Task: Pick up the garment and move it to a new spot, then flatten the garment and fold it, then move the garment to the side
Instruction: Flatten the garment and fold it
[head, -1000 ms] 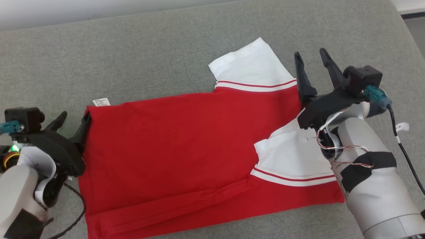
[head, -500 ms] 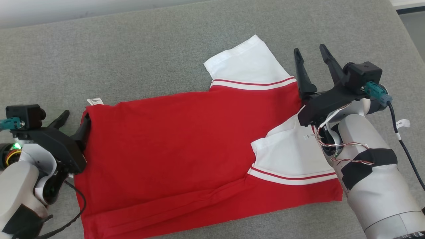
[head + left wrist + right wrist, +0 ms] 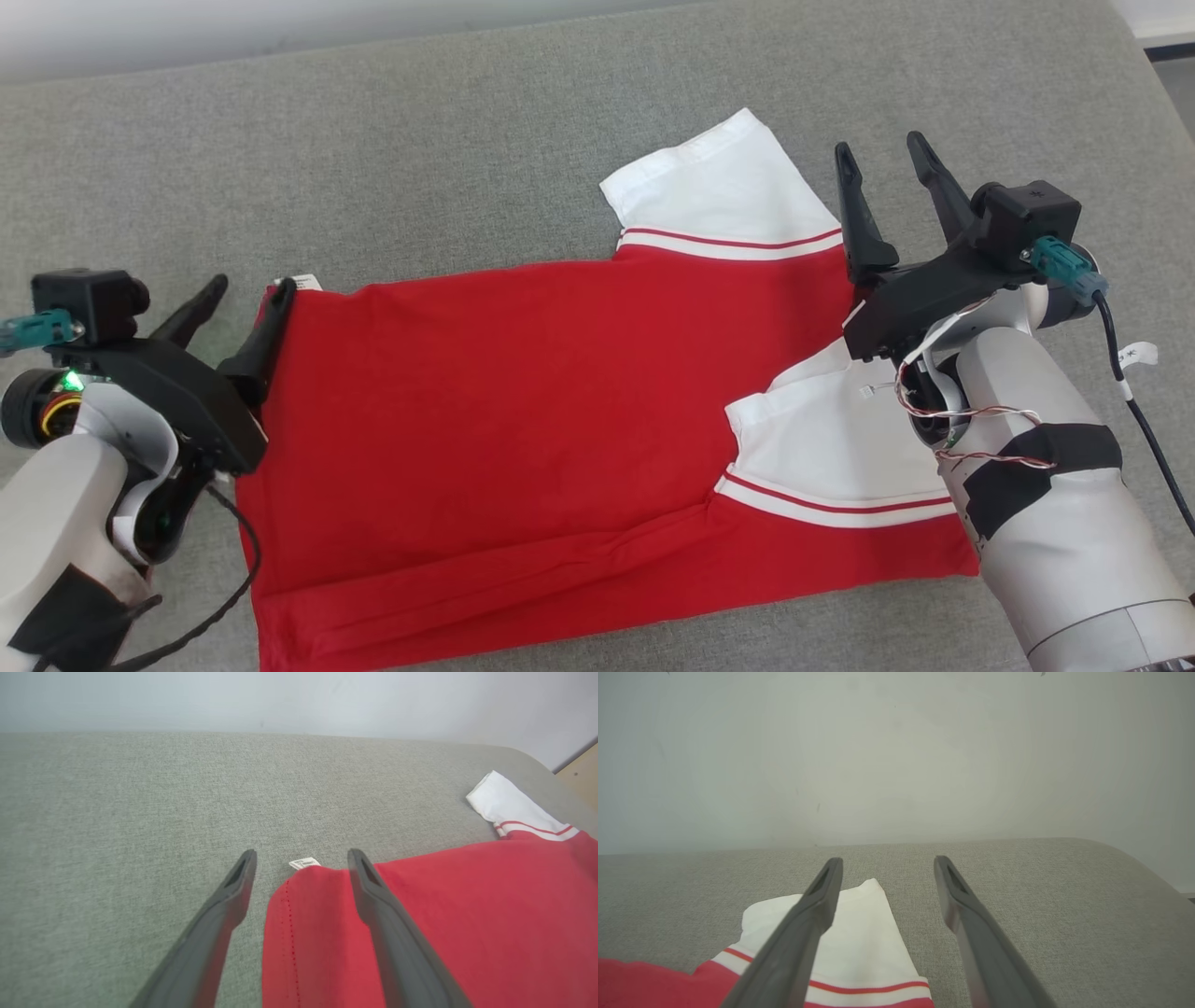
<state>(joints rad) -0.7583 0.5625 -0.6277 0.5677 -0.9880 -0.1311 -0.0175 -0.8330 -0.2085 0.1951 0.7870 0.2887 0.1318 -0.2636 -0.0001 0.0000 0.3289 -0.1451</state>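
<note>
garment (image 3: 523,420): 1 | left hand (image 3: 254,283), right hand (image 3: 879,145): 2 | label (image 3: 304,863): 1

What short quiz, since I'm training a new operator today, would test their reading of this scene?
1. True or false: the left gripper is shut on the red garment.
2. The right gripper is nearest: A) a white sleeve, B) a blue pocket, C) a zipper.
3. Which gripper is at the corner bearing the small white tag?
Key: 1 false, it is open; 2 A; 3 the left.
</note>
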